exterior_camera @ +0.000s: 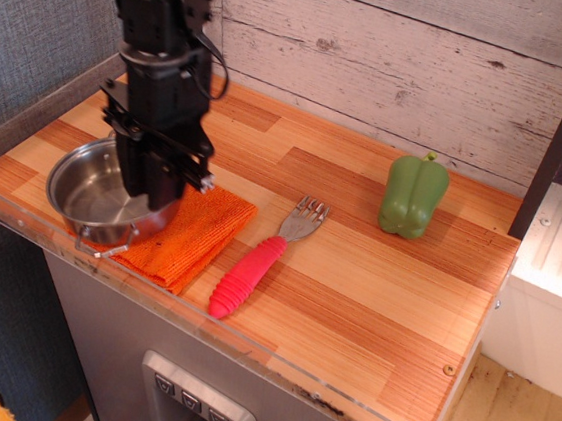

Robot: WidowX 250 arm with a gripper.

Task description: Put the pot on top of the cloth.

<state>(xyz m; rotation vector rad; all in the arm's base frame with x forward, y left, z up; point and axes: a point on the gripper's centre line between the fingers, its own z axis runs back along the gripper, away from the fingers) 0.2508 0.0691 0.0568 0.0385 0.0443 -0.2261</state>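
The shiny steel pot (92, 191) is upright over the left half of the orange cloth (199, 227) and hides most of it. One wire handle sticks out toward the front edge. My black gripper (154, 195) comes down from above and is open at the pot's right rim. I cannot tell whether the pot rests on the cloth or hangs just above it. The cloth's right part and front corner still show.
A fork with a pink handle (251, 268) lies just right of the cloth. A green bell pepper (413, 194) stands at the back right. A clear plastic rail (18, 228) runs along the table's front and right edges. A plank wall is behind.
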